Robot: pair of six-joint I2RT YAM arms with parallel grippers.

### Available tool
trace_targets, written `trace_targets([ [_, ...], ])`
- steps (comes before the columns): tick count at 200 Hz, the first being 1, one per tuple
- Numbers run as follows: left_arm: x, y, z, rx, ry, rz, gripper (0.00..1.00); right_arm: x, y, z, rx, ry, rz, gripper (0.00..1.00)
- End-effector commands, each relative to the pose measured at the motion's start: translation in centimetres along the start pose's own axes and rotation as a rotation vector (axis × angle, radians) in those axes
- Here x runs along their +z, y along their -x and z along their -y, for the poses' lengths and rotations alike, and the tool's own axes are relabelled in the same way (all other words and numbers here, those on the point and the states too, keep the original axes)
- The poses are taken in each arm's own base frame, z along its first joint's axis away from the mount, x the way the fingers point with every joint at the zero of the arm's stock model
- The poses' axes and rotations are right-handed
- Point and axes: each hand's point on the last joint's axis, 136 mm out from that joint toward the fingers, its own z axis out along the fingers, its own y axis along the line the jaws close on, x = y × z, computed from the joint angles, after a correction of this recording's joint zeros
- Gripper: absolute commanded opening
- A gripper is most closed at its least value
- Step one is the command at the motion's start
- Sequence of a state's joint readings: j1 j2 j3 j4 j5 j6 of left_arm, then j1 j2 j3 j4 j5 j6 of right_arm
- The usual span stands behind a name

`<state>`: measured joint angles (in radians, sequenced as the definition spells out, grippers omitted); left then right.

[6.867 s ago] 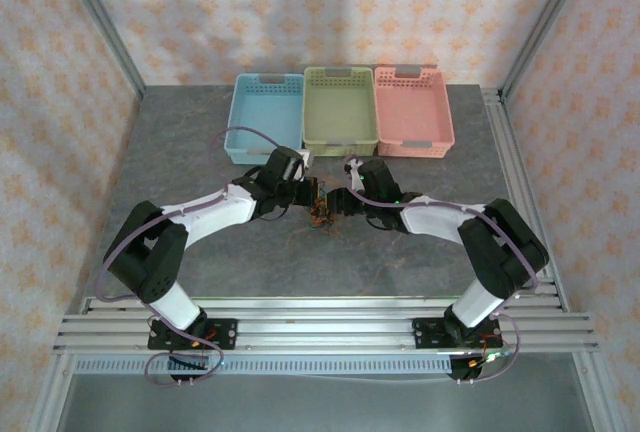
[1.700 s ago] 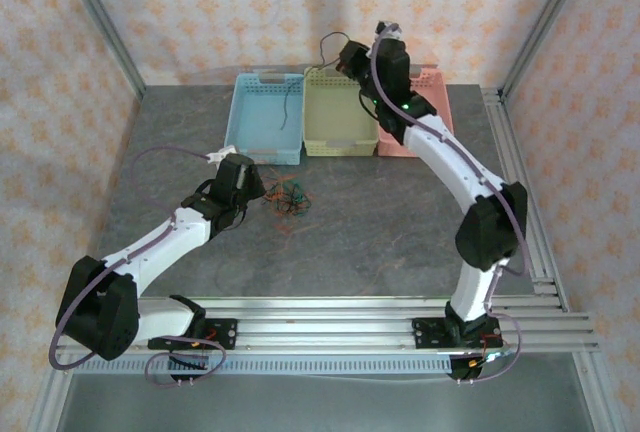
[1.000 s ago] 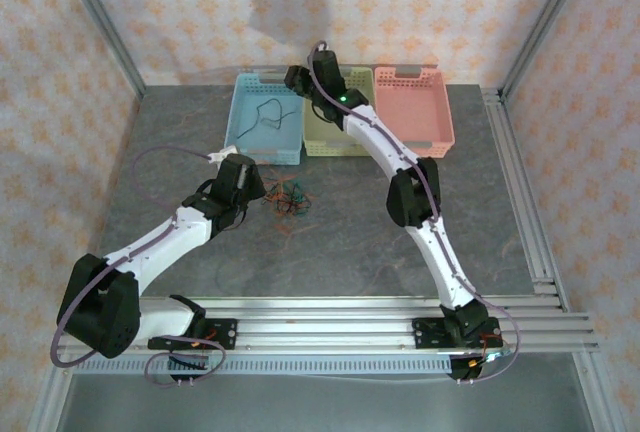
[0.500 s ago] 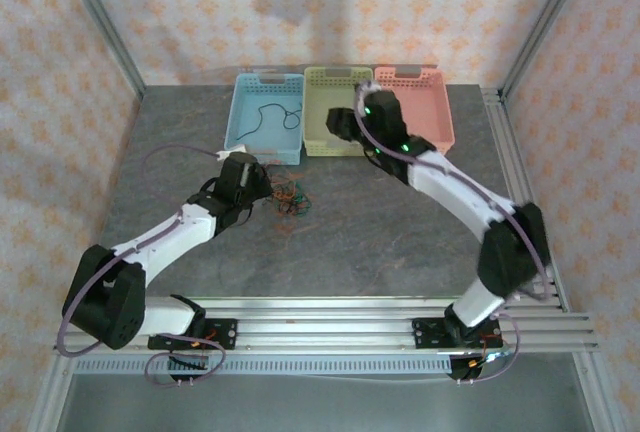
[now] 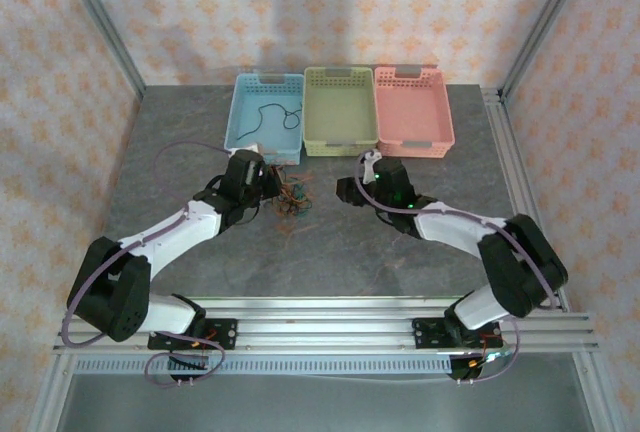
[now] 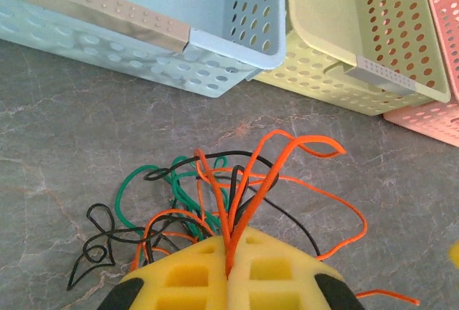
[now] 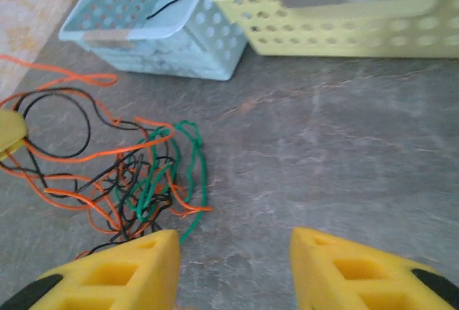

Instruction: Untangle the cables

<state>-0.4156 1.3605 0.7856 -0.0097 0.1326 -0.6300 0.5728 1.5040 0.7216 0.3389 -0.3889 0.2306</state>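
Grey marbled table [image 5: 330, 262], floral-papered walls [image 5: 200, 12]

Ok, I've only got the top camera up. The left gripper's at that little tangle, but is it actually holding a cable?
Observer: Yes. The left wrist view shows the left gripper shut on the orange cable, several orange strands running into its closed jaws.
Operator: And has the right one got anything?
Observer: No. In the right wrist view the right gripper is open, with bare table between its jaws. The tangle lies ahead and off to one side.
Operator: Which strand is closest to it?
Observer: The green cable. Its loops lie on the side of the tangle facing that gripper, with black and orange strands mixed beyond.
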Motion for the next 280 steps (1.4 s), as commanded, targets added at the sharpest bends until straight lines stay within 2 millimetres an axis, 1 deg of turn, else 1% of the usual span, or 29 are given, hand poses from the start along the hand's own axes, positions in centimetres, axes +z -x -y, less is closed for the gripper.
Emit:
trace_targets([
  [1, -0.2, 1.0, 1.8, 0.039, -0.048, 0.017, 0.0, 1.0, 0.6, -2.6, -0.064, 0.136, 0.068, 0.45],
  [22, -0.2, 0.8, 2.7, 0.053, -0.082, -0.003, 0.0, 1.3, 0.5, -3.3, -0.08, 0.177, 0.082, 0.48],
  [36, -0.4, 0.7, 3.8, 0.076, -0.113, -0.009, 0.0, 1.3, 0.3, -4.2, -0.145, 0.187, 0.092, 0.51],
  [49, -0.7, 0.4, 4.7, 0.106, -0.129, -0.017, 0.0, 1.1, 0.2, -4.5, -0.189, 0.164, 0.1, 0.55],
  [68, -1.0, 0.1, 5.8, 0.132, -0.163, -0.027, 0.0, 0.5, 0.3, -4.5, -0.199, 0.155, 0.112, 0.59],
  [77, -1.0, -0.1, 6.2, 0.135, -0.179, -0.034, 0.0, 0.5, 0.1, -4.3, -0.199, 0.142, 0.114, 0.6],
  [98, -1.1, -0.4, 7.2, 0.171, -0.217, -0.048, 0.0, 0.3, -0.1, -4.1, -0.216, 0.131, 0.119, 0.62],
  [113, -1.1, -0.7, 7.7, 0.191, -0.233, -0.057, 0.0, -0.1, 0.1, -3.7, -0.239, 0.108, 0.14, 0.62],
  [151, -1.2, -1.0, 8.4, 0.216, -0.261, -0.068, 0.0, -1.9, 1.5, -2.2, -0.267, -0.006, 0.208, 0.62],
  [163, -1.3, -1.0, 8.8, 0.224, -0.277, -0.065, 0.0, -2.1, 1.5, -2.4, -0.281, 0.005, 0.212, 0.61],
  [172, -1.4, -1.1, 8.9, 0.228, -0.286, -0.066, 0.0, -2.1, 1.1, -2.8, -0.3, 0.027, 0.203, 0.6],
  [188, -1.6, -1.1, 9.2, 0.231, -0.302, -0.057, 0.0, -1.9, 0.7, -3.0, -0.314, 0.041, 0.179, 0.54],
  [202, -1.7, -1.2, 9.4, 0.237, -0.312, -0.057, 0.0, -1.7, 0.6, -3.0, -0.317, 0.046, 0.171, 0.53],
  [238, -1.9, -1.5, 10.2, 0.255, -0.34, -0.063, 0.0, -2.0, 0.6, -3.8, -0.314, 0.09, 0.184, 0.53],
  [257, -1.8, -1.5, 10.0, 0.256, -0.324, -0.066, 0.0, -2.2, 0.5, -4.3, -0.319, 0.107, 0.187, 0.55],
  [280, -1.8, -1.2, 9.5, 0.249, -0.293, -0.058, 0.0, -2.3, -0.1, -4.5, -0.338, 0.105, 0.172, 0.57],
])
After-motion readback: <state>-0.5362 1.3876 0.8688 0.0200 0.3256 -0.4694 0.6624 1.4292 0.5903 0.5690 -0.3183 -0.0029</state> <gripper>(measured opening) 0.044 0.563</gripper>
